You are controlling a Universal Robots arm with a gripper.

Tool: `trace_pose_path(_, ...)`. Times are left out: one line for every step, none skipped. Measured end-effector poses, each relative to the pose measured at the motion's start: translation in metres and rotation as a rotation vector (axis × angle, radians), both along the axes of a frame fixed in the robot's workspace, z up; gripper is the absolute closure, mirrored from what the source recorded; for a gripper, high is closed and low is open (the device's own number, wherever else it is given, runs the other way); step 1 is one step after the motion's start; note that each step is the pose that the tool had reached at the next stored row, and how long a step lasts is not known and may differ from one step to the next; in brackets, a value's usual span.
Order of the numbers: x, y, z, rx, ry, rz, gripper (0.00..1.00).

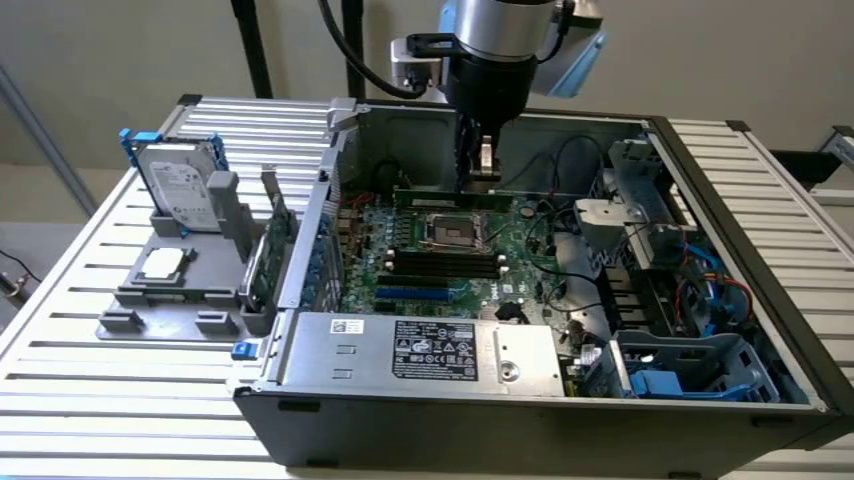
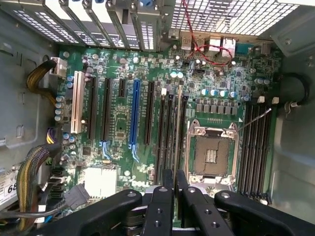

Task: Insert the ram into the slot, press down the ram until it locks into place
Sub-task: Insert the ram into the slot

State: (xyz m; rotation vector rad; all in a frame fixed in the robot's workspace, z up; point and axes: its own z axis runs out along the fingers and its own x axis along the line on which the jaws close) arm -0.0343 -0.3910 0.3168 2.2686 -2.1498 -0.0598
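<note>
ram (image 1: pixel 434 195): green stick, judged light, stiff and fragile, pinched mid-length by its flat faces in the closed tool (image 1: pixel 481 178), upper centre of frame, above the black memory slot (image 1: pixel 427 262).

I can read the number 68 on a white sticker (image 2: pixel 8 185) beside the wires, but the words on the big label (image 1: pixel 434 352) are too small for me.

Grey metal computer case (image 1: pixel 534 430) stands on the slatted white worktop (image 1: pixel 120 400); inside, thin green ram stick (image 1: pixel 434 195) hangs over green motherboard (image 1: pixel 363 290).
</note>
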Motion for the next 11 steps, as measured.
trace_pose_path(0.000,0.0000,-0.0018,-0.0001,0.0000,0.000,0.86)
trace_pose_path(0.000,-0.0001,-0.0037,0.0000,0.0000,0.000,0.86)
trace_pose_path(0.000,-0.0001,-0.0055,0.0000,0.0000,0.000,0.86)
trace_pose_path(0.000,-0.0001,-0.0073,0.0000,0.0001,0.000,0.86)
trace_pose_path(0.000,-0.0002,-0.0091,0.0000,0.0000,0.000,0.86)
trace_pose_path(0.000,-0.0003,-0.0109,0.0000,0.0001,0.000,0.86)
trace_pose_path(0.000,-0.0003,-0.0127,0.0000,0.0001,0.000,0.86)
trace_pose_path(0.000,-0.0004,-0.0145,-0.0001,0.0000,0.000,0.86)
trace_pose_path(0.000,-0.0005,-0.0163,-0.0002,0.0001,0.000,0.86)
trace_pose_path(0.000,-0.0006,-0.0183,-0.0001,0.0001,0.000,0.86)
trace_pose_path(0.000,-0.0006,-0.0200,0.0001,0.0000,0.000,0.86)
